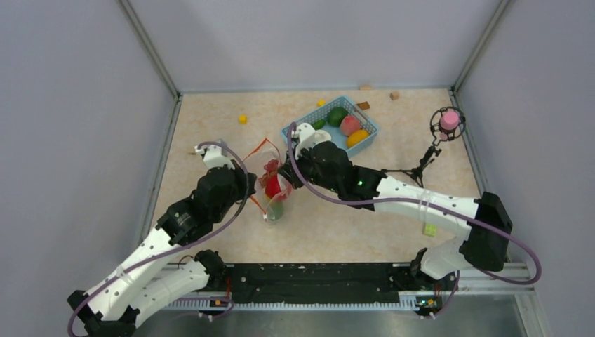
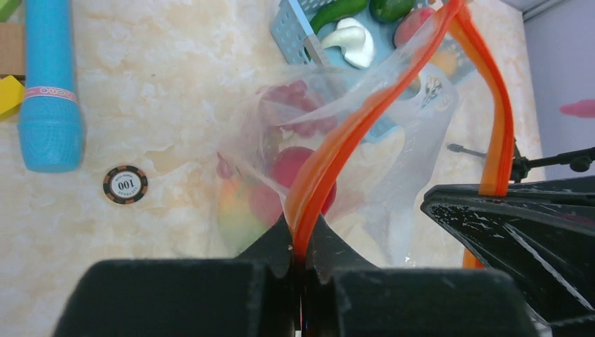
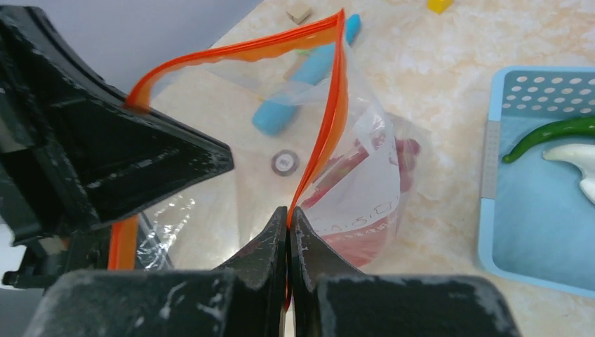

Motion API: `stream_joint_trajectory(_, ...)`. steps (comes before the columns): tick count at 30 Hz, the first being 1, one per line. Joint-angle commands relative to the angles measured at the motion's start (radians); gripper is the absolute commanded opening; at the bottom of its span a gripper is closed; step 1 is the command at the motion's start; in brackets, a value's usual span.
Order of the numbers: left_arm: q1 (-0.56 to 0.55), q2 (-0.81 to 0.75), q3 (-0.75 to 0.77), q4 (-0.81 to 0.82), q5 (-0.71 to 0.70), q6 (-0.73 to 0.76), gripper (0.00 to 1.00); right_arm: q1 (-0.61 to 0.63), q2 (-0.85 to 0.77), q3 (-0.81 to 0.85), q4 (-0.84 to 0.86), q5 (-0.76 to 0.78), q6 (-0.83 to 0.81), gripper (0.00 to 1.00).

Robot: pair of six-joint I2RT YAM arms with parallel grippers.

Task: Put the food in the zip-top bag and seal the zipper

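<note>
So, starting right at the fingertips: the left gripper [image 2: 302,247] is clamped tight on the orange-red zipper [image 2: 351,133], and the right gripper [image 3: 288,235] is pinched shut on another stretch of the same strip. Between the two grips the strip splits into a wide loop, so the mouth of the bag [image 2: 414,140] is gaping, not sealed.

The plastic is clear and crinkly and hangs down from the two grips. Through it you can see a red tomato [image 2: 298,168], red grapes [image 2: 295,105] and a yellow-green piece [image 2: 238,210] bunched low in the bag. It sits over the middle of the table [image 1: 210,119], just beside the near-left corner of the light-blue basket [image 3: 491,210].

In the basket are a long green chili [image 3: 547,133], a white piece [image 3: 575,158], a green pepper [image 1: 337,115], a pink peach [image 1: 350,125] and a yellow mango [image 1: 357,137]. On the left, past the bag, lie a blue stick [image 2: 48,91] and a poker chip [image 2: 125,184].

Arms: both rise from the near edge and lean inward, the left one angling up and right, the right one stretched long to the left, wrists nearly meeting at the bag.
</note>
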Motion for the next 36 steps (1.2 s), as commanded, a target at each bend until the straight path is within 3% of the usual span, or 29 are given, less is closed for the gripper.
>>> stream_joint_trajectory(1, 0.004, -0.063, -0.019, 0.025, -0.072, -0.016, 0.0, 0.008, -0.04, 0.046, -0.051, 0.061, -0.043, 0.0)
stream_joint_trajectory(4, 0.004, -0.085, -0.029, 0.02, -0.108, -0.027, 0.0, -0.01, -0.039, 0.034, -0.054, 0.094, -0.036, 0.0)
stream_joint_trajectory(7, 0.004, -0.081, -0.03, 0.015, -0.134, -0.035, 0.0, -0.054, -0.036, 0.024, -0.055, 0.059, -0.012, 0.09)
stream_joint_trajectory(9, 0.004, -0.062, -0.028, 0.013, -0.143, -0.039, 0.0, -0.088, -0.034, 0.02, -0.047, -0.008, -0.01, 0.24)
stream_joint_trajectory(12, 0.004, -0.029, -0.022, 0.004, -0.164, -0.049, 0.0, -0.154, -0.033, 0.021, -0.036, -0.124, -0.004, 0.6)
stream_joint_trajectory(18, 0.004, 0.028, -0.01, -0.017, -0.201, -0.067, 0.0, -0.248, -0.055, 0.007, -0.034, -0.097, 0.007, 0.94)
stream_joint_trajectory(25, 0.004, 0.032, -0.013, -0.018, -0.217, -0.068, 0.0, -0.413, 0.068, 0.065, -0.07, -0.013, 0.07, 0.97)
stream_joint_trajectory(36, 0.003, 0.047, -0.023, -0.003, -0.223, -0.061, 0.0, -0.436, 0.552, 0.417, -0.254, 0.256, 0.054, 0.98)
